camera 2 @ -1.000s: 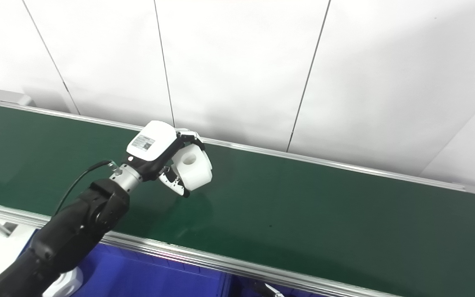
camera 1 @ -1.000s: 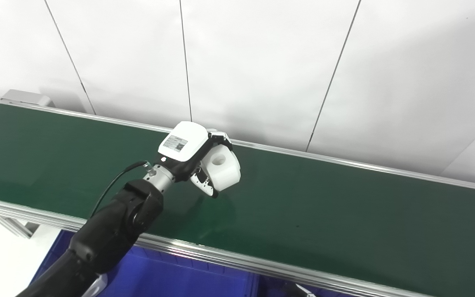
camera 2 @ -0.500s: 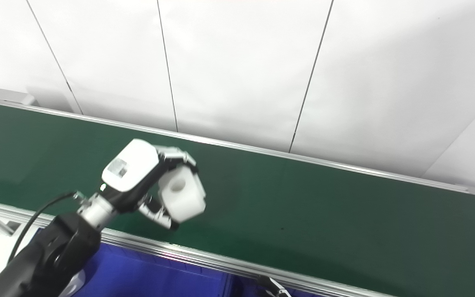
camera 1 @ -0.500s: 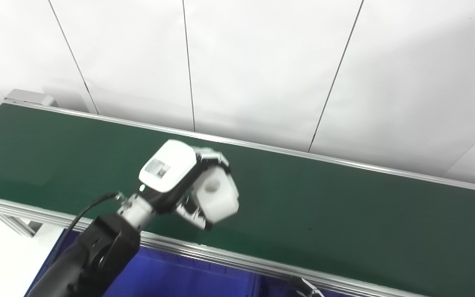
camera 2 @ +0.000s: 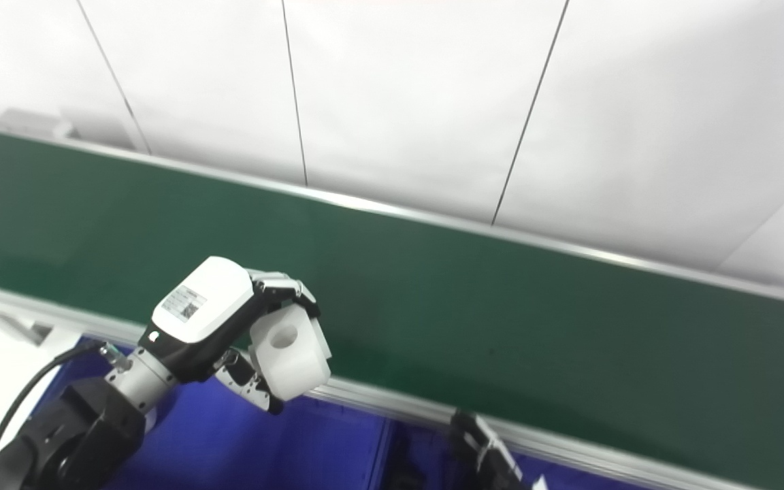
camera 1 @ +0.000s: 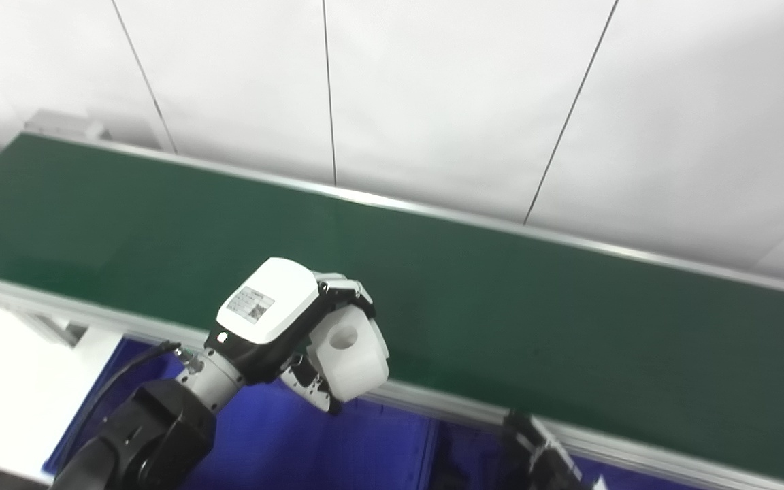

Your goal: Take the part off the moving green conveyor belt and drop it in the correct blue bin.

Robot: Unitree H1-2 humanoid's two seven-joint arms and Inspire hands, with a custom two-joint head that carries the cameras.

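My left hand (camera 1: 275, 318) is shut on a white blocky part (camera 1: 351, 355) with a round hole in its top face. It holds the part in the air over the near rail of the green conveyor belt (camera 1: 514, 306), above a blue bin (camera 1: 371, 449) that stands below the belt's front edge. The same hand (camera 2: 203, 312) and part (camera 2: 291, 355) show in the right eye view. The belt carries no other part. A dark fingered shape (camera 1: 536, 446) at the bottom edge looks like my right hand; only its tip shows.
The belt's silver near rail (camera 1: 610, 442) runs across the lower picture. A second blue bin (camera 2: 569, 469) lies to the right of the first. A white surface (camera 1: 4, 381) is at the lower left, and white wall panels (camera 1: 433, 102) stand behind the belt.
My left hand has carried the part back from mid-belt to the near rail, over the blue bin. The camera has tilted down, so more of the bins shows.
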